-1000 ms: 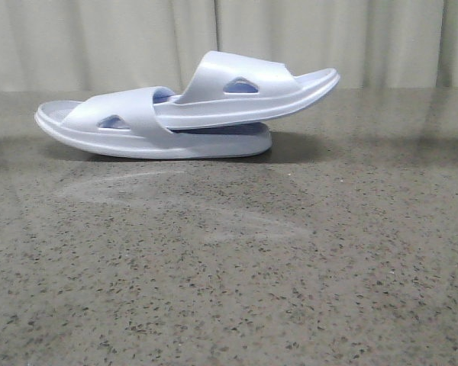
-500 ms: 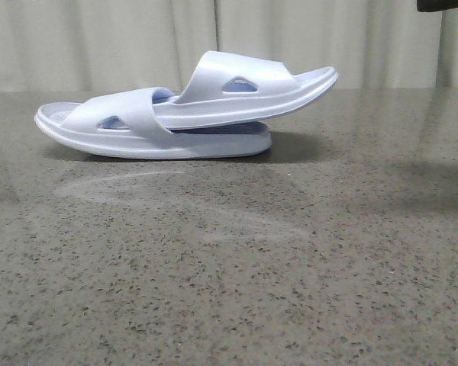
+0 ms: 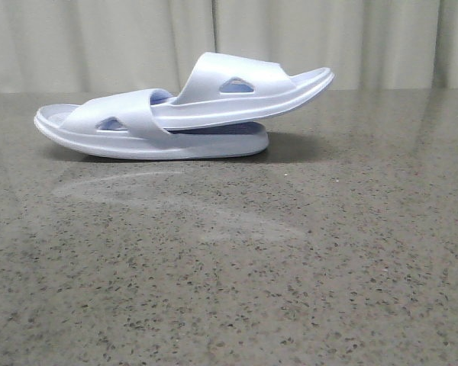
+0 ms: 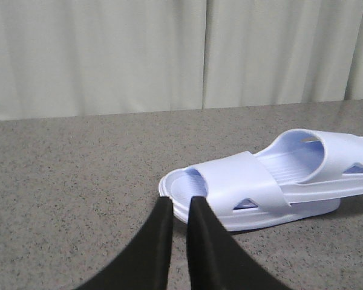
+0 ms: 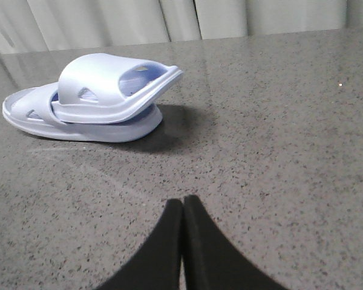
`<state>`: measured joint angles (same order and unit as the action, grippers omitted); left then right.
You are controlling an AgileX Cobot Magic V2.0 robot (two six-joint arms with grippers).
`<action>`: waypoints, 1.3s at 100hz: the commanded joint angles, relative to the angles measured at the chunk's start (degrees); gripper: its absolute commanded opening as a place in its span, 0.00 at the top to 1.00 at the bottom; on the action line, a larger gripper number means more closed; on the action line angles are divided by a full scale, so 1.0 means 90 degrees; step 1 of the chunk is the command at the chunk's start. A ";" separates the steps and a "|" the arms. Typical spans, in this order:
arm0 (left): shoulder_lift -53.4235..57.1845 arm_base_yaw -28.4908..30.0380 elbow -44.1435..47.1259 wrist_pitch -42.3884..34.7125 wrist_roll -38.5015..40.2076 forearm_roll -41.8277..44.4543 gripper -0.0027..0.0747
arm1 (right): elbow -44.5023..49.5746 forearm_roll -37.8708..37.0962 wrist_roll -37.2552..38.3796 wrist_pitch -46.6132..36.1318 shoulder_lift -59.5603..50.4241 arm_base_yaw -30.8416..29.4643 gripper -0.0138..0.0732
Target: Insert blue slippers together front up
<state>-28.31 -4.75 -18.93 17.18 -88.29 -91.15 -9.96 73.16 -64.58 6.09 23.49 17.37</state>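
The lower slipper's (image 3: pixel 149 137) strap is covering the heel end of the upper slipper (image 3: pixel 237 91), which in turn is hiding most of the lower footbed. In the left wrist view, the frame edge is cropping the upper slipper's far end. Neither hand is showing in the front view.

No writing, label, brand mark, number or sign can be read in any of the three views; the blue slippers (image 3: pixel 185 114) show only plain moulded foam on strap and sole edge, with no lettering visible. The speckled table (image 3: pixel 290 267) and the pale curtain (image 3: pixel 99 46) behind it carry no print either.
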 commanded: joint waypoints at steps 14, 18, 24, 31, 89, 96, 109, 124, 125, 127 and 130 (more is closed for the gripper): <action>0.0537 -0.0043 0.0357 -0.0013 -0.0099 -0.0685 0.95 | 0.0156 0.0186 -0.0048 -0.0075 -0.0370 0.0003 0.93; 0.0538 -0.0043 0.0374 -0.0013 -0.0099 -0.0736 0.95 | 0.0156 0.0186 -0.0048 -0.0034 -0.0370 0.0003 0.93; 0.0538 -0.0043 0.0374 -0.0013 -0.0099 -0.0734 0.95 | 0.0156 0.0186 -0.0048 0.0040 -0.0370 0.0003 0.93; 0.0538 -0.0043 0.0374 -0.0013 -0.0099 -0.0734 0.95 | 0.0159 0.0186 -0.0048 0.0065 -0.0358 0.0003 0.93; 0.0538 -0.0043 0.0374 -0.0013 -0.0099 -0.0734 0.95 | 0.0159 0.0186 -0.0048 0.0065 -0.0358 0.0003 0.93; 0.0538 -0.0043 0.0374 -0.0013 -0.0099 -0.0734 0.95 | 0.0159 0.0186 -0.0048 0.0065 -0.0358 0.0003 0.93; 0.0538 -0.0043 0.0374 -0.0046 -0.0099 -0.0734 0.95 | 0.0159 0.0186 -0.0048 0.0065 -0.0358 0.0003 0.93; 0.0554 -0.0043 0.0384 -0.0325 0.0302 -0.0161 0.95 | 0.0159 0.0186 -0.0048 0.0065 -0.0358 0.0003 0.93; 0.0566 -0.0043 0.0384 -0.0343 0.0539 -0.0048 0.95 | 0.0159 0.0186 -0.0048 0.0065 -0.0358 0.0003 0.93; 0.0567 -0.0032 0.0384 -0.0419 0.1012 0.0341 0.95 | 0.0159 0.0186 -0.0048 0.0065 -0.0358 0.0003 0.93; 0.0614 -0.0020 0.0384 -0.0527 0.1831 0.1251 0.95 | 0.0159 0.0186 -0.0048 0.0065 -0.0358 0.0003 0.93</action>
<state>-23.00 -4.75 -13.97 14.16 -84.64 -90.84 -6.87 74.17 -64.58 7.31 20.01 17.37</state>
